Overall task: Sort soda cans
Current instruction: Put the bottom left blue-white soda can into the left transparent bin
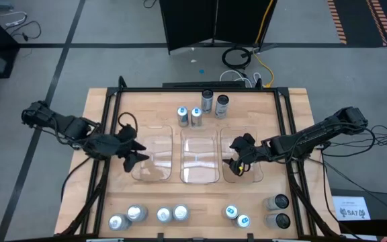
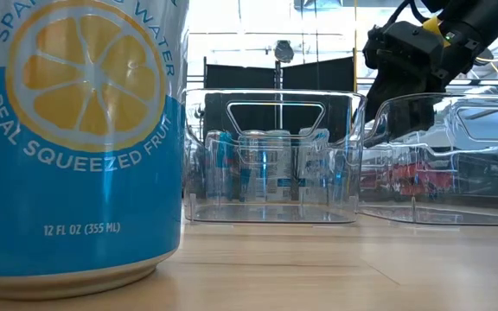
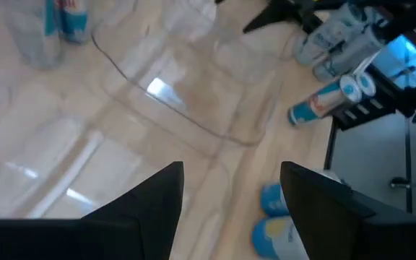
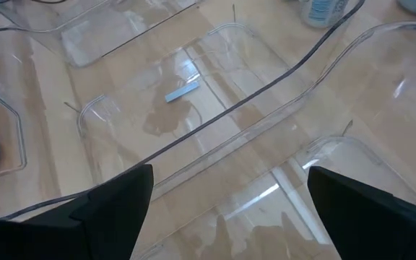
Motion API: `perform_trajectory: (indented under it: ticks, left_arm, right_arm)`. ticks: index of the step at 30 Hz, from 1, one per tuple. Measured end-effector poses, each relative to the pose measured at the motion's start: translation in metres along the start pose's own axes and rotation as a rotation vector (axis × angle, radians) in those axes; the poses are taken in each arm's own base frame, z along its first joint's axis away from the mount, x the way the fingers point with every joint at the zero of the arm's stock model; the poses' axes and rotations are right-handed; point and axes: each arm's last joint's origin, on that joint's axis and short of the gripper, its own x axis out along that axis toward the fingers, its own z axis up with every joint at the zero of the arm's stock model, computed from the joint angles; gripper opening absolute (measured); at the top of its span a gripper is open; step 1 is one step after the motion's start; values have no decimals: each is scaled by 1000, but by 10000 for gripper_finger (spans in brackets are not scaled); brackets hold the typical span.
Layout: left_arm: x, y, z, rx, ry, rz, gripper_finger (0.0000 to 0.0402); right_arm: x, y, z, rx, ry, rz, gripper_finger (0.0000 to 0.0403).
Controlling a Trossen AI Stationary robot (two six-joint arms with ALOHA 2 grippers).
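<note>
Three clear bins sit side by side mid-table: left [image 1: 154,158], middle [image 1: 200,158], right [image 1: 247,168]. Soda cans stand upright outside them. On the far side are two blue-marked cans [image 1: 189,116] and two dark cans [image 1: 215,103]. Along the near edge stand several silver-topped cans [image 1: 150,215], two blue-marked cans [image 1: 237,216] and two dark cans [image 1: 280,210]. My left gripper [image 1: 134,152] [image 3: 230,209] hovers open over the left bin's left rim and holds nothing. My right gripper [image 1: 240,161] [image 4: 230,217] [image 2: 405,78] is open and empty above the right bin.
A blue lemon-print can [image 2: 76,138] stands close to the low camera and blocks that view's left side. A black frame rail [image 1: 106,134] runs around the table. Cables [image 1: 244,64] lie on the floor beyond the far edge. Bare wood shows between the bins and the near row of cans.
</note>
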Motion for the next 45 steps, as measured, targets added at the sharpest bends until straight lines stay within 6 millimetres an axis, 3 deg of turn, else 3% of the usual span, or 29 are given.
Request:
perform_trajectory:
  ticks: [8, 14, 24, 32, 38, 45]
  left_arm:
    - [16, -21, -19, -90, 228, 149, 242]
    - [17, -34, -30, -257, 346, 310, 242]
    - [-3, -37, -56, -428, 426, 472, 242]
    - [-12, -39, -70, -444, 435, 495, 242]
    - [-10, -42, -76, -501, 431, 542, 242]
    - [3, -56, -101, -570, 601, 689, 242]
  right_arm:
    - [0, 0, 0, -3, 0, 0, 361]
    - [0, 0, 0, -3, 0, 0, 361]
    - [0, 0, 0, 5, 0, 0, 361]
    - [0, 0, 0, 8, 0, 0, 361]
    - [0, 0, 0, 19, 3, 3, 361]
    - [0, 2, -1, 15, 31, 36, 361]
